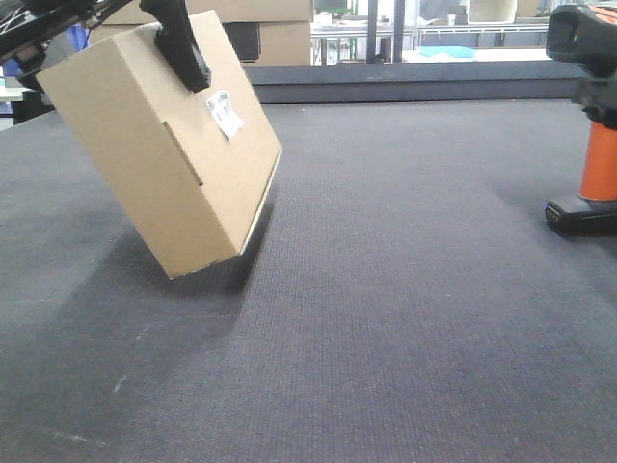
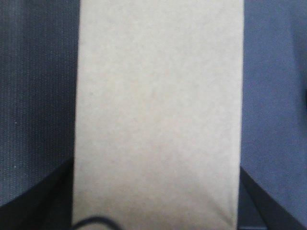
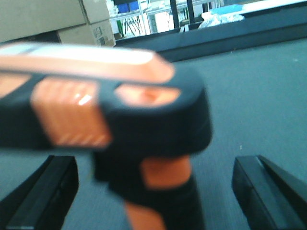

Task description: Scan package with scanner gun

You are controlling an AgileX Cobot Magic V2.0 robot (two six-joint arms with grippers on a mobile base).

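L gripper is clamped on the box from the top edge, holding it tilted at approx 10 o'clock in front view, lower corner at or just above the mat; can't tell if it touches. Label and slit face the camera. Scanner stands upright at 3 o'clock, well apart from box. R gripper: fingers spread wide either side of scanner handle, not touching it, holding nothing.
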